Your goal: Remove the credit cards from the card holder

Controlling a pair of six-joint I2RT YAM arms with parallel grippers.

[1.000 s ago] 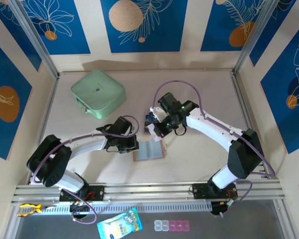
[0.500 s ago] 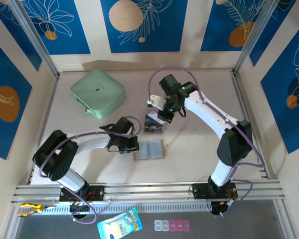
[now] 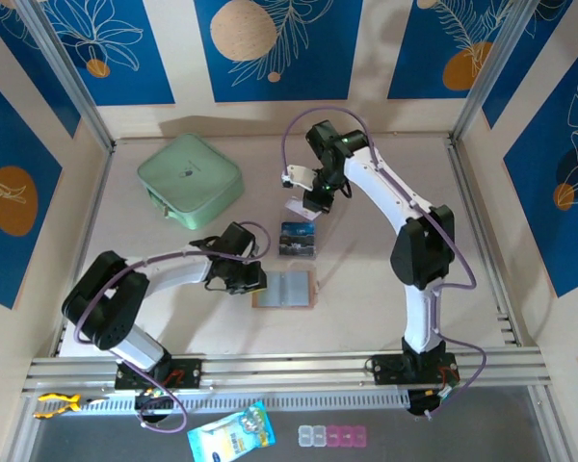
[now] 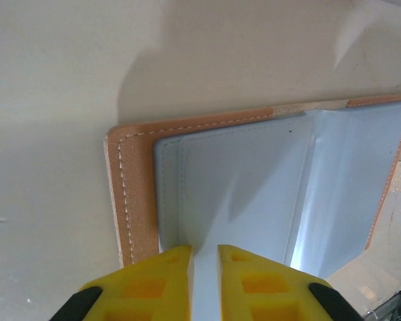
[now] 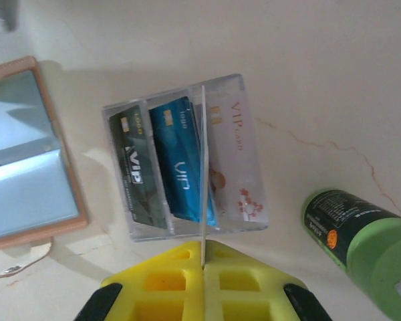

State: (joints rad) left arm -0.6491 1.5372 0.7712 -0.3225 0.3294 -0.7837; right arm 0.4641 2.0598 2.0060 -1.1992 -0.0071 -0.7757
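Observation:
The card holder [image 3: 287, 289] lies open on the table, tan-pink with grey plastic sleeves [image 4: 254, 180]. My left gripper [image 4: 205, 251] is at its left edge, the yellow fingers nearly together on the sleeve, seen from above too [image 3: 250, 279]. My right gripper [image 5: 204, 249] is shut on a thin pale credit card [image 5: 203, 167], seen edge-on. It hangs above a transparent box [image 5: 241, 83] that holds a dark card [image 5: 137, 170], a blue card [image 5: 180, 160] and a pale card [image 5: 237, 160]. From above, the right gripper [image 3: 306, 204] is beyond the box [image 3: 298, 241].
A mint-green square case [image 3: 190, 180] sits at the back left. A green bottle [image 5: 361, 241] stands to the right of the box. The card holder [image 5: 27, 154] lies in front of the box. A blue packet [image 3: 231, 433] lies below the rail.
My right gripper has moved away from the card holder and past the box toward the back, with the pale card in it. The card holder has shifted slightly left with my left gripper.

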